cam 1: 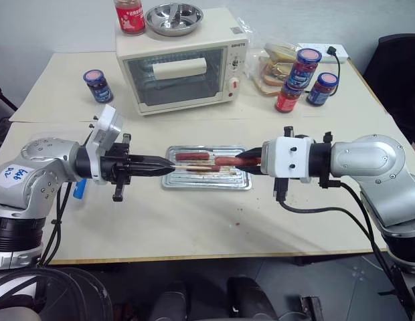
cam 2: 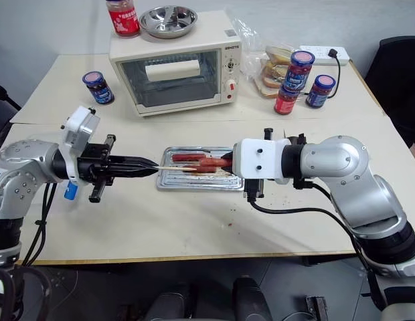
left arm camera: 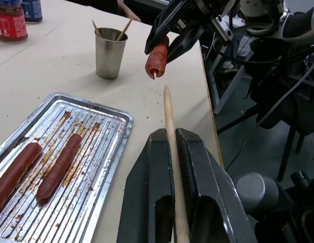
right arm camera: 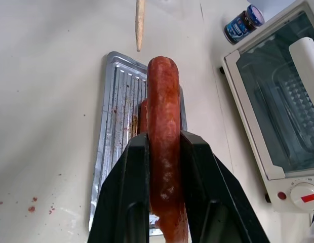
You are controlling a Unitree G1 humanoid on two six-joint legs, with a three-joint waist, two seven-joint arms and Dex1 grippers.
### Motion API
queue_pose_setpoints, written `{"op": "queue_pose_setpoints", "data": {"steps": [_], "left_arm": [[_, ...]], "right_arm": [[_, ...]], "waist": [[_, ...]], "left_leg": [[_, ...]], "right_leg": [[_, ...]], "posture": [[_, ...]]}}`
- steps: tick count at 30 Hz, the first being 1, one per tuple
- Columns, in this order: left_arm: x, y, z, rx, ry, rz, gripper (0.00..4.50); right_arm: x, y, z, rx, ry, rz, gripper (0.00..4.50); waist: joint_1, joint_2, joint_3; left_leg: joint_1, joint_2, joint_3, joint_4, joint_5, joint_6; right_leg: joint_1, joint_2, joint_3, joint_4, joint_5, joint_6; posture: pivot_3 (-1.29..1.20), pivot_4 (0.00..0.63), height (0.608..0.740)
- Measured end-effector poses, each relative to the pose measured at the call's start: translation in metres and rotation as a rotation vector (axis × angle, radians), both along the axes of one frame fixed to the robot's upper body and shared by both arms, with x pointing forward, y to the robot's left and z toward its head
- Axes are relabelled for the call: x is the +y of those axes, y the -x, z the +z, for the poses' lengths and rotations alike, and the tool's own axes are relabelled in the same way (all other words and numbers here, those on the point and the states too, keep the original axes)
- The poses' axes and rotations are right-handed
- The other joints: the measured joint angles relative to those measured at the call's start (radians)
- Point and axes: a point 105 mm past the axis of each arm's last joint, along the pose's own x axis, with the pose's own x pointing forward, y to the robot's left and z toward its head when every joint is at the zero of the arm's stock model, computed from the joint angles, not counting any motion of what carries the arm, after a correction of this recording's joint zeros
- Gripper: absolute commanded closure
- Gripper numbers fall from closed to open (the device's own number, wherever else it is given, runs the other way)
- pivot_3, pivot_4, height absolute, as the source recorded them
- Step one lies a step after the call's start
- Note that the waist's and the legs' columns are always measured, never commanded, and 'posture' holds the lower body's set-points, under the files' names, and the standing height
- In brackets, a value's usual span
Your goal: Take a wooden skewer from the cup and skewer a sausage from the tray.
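Observation:
My left gripper is shut on a wooden skewer, whose pointed tip aims at my right gripper. That gripper is shut on a reddish-brown sausage and holds it just above the silvery tray. A small gap separates the skewer tip from the sausage's free end. Two more sausages lie side by side on the tray's ridged bottom. Beyond the tray in the left wrist view stands the cup, with a few skewers sticking out of it.
A cream toaster oven stands behind the tray, with a steel bowl and a red jar on top. One blue-wrapped jar is at the back left. Others and bagged bread are at the back right.

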Motion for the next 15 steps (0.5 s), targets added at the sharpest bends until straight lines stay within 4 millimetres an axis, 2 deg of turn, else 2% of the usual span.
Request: {"op": "queue_pose_setpoints", "data": {"steps": [4, 15], "left_arm": [[-0.0019, -0.0001, 0.0058, -0.022, -0.001, -0.008, 4.50], [0.0035, -0.0045, 0.0027, -0.016, -0.008, 0.008, 4.50]], "right_arm": [[0.0014, 0.0012, -0.0008, 0.001, 0.003, 0.007, 3.65], [0.0040, 0.0029, 0.0001, -0.003, -0.007, 0.009, 3.65]], "waist": [[-0.001, 0.000, 0.000], [0.000, 0.000, 0.000]], "left_leg": [[0.000, 0.000, 0.000, 0.000, 0.000, 0.000], [0.000, 0.000, 0.000, 0.000, 0.000, 0.000]], "right_leg": [[0.000, 0.000, 0.000, 0.000, 0.000, 0.000], [0.000, 0.000, 0.000, 0.000, 0.000, 0.000]], "posture": [[0.00, 0.150, 0.740], [0.00, 0.150, 0.740]]}}
